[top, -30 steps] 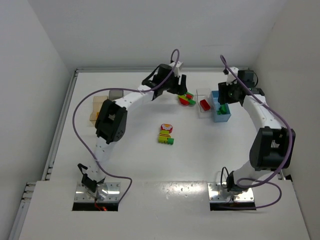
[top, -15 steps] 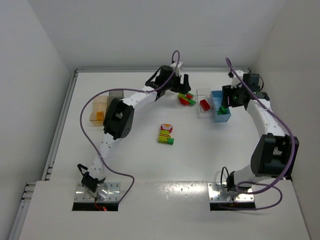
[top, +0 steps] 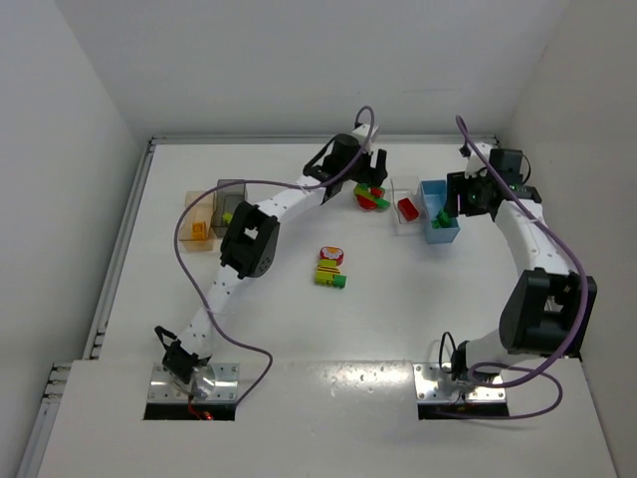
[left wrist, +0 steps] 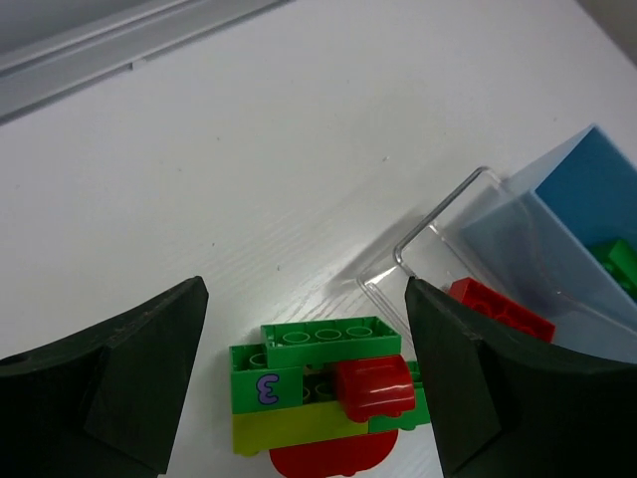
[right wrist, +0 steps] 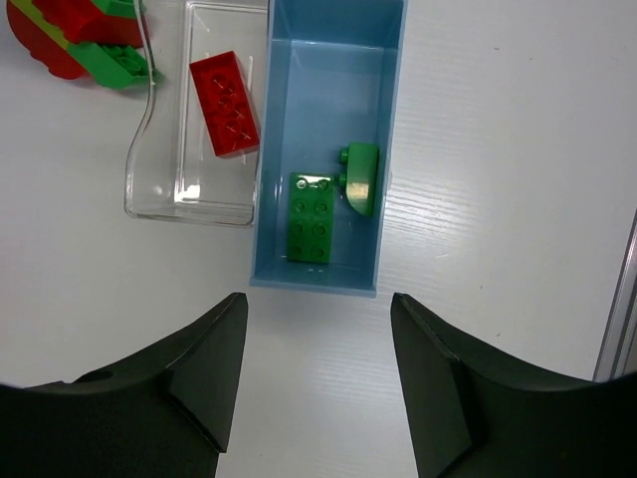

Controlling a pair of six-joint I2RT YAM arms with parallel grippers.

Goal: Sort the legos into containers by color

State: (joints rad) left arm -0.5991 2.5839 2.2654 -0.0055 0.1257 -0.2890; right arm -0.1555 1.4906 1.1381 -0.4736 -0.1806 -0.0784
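The left end effector [left wrist: 306, 304] hangs with its fingers wide apart, gripping nothing. Beneath the gap, on the desk [left wrist: 249, 149], lies a cluster of green, yellow and red legos [left wrist: 318, 398] (one green face bears a purple 3). Just to its right stands the clear bin [left wrist: 438, 211].

The right end effector [right wrist: 317, 324] is likewise apart and empty. It hovers over the blue bin [right wrist: 338, 80], which holds two green bricks [right wrist: 311, 217]. A red brick [right wrist: 224, 104] lies in the clear bin alongside. A second cluster [top: 330, 268] sits nearer the bases, well apart from both.

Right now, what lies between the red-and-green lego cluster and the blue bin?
The clear bin, with one red brick inside; clearest in the right wrist view.
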